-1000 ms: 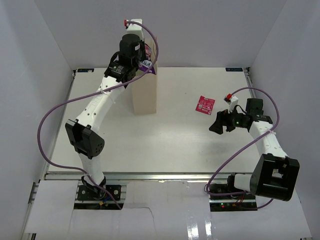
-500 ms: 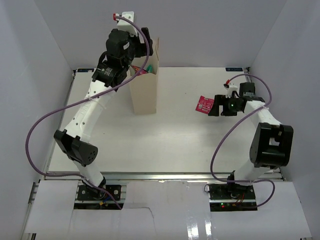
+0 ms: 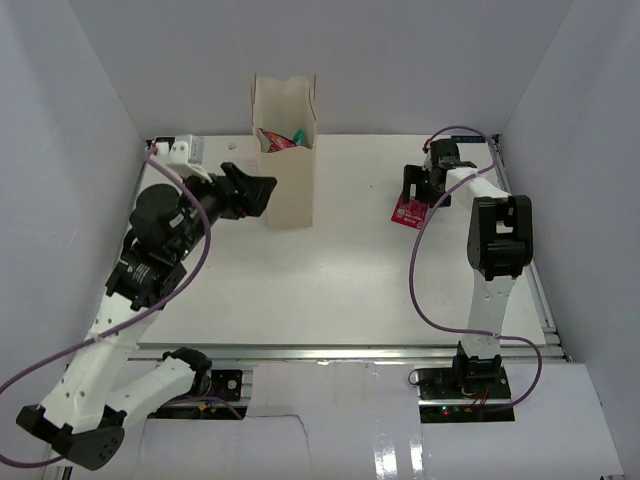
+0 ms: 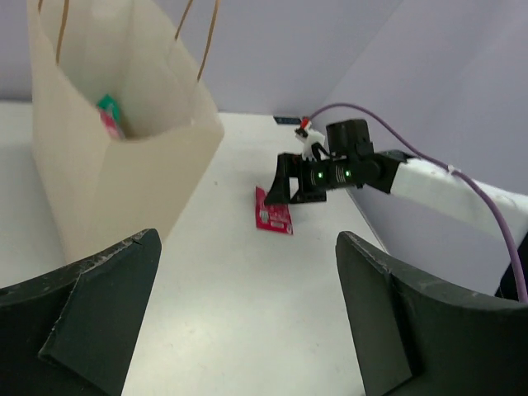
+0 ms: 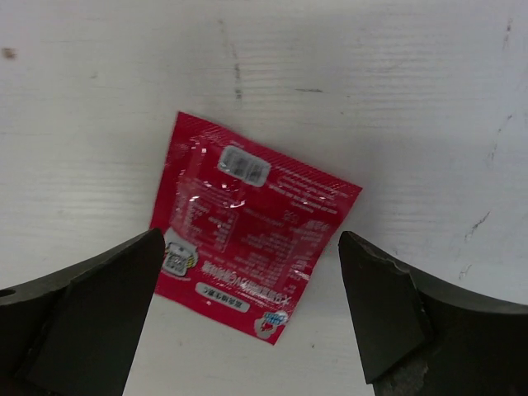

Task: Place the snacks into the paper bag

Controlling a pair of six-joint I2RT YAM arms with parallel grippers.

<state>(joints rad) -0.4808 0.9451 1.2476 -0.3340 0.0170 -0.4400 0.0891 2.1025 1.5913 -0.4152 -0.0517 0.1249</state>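
Note:
The paper bag (image 3: pixel 288 190) stands upright at the back centre, and pink and teal snacks (image 3: pixel 283 140) show inside its open top. My left gripper (image 3: pixel 258 192) hangs open and empty just left of the bag. In the left wrist view the bag (image 4: pixel 115 165) is at upper left with a teal packet (image 4: pixel 108 107) inside. A pink-red packet (image 3: pixel 408 212) lies flat on the table at the right. My right gripper (image 3: pixel 416 192) is open right above it. In the right wrist view the packet (image 5: pixel 252 223) lies between the spread fingers (image 5: pixel 99 289) of that gripper (image 5: pixel 249 285).
White walls close in the table (image 3: pixel 330 270) on three sides. A raised rail (image 3: pixel 320 350) runs along its near edge. The right arm's purple cable (image 3: pixel 425 280) loops over the table's right side. The bag's thin handles (image 4: pixel 202 37) stick up above its rim.
My left gripper came away from the bag's top, moved to the bag's left and opened; the purple packet it held is gone. My right arm reached far, over the pink-red packet.

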